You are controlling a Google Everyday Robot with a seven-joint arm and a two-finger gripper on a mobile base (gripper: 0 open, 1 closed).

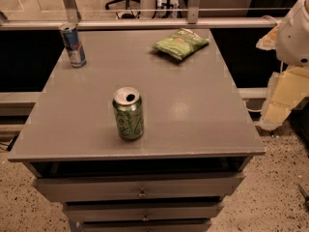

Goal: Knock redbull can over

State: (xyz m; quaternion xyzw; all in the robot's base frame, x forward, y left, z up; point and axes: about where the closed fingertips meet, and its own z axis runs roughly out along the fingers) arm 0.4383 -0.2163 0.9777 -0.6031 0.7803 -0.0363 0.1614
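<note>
The redbull can (pixel 73 45) is slim, blue and silver with red marking. It stands upright at the far left corner of the grey cabinet top (pixel 193 105). My arm shows at the right edge of the view, with a white rounded part above and the pale gripper (pixel 284 96) below it. The gripper is off the right side of the cabinet, far from the redbull can and touching nothing on the top.
A wider green can (pixel 128 113) with a scribbled pattern stands upright near the front middle of the top. A green chip bag (pixel 181 43) lies at the far right. Drawers (pixel 140 187) sit below the top. A rail (pixel 145 23) runs behind the cabinet.
</note>
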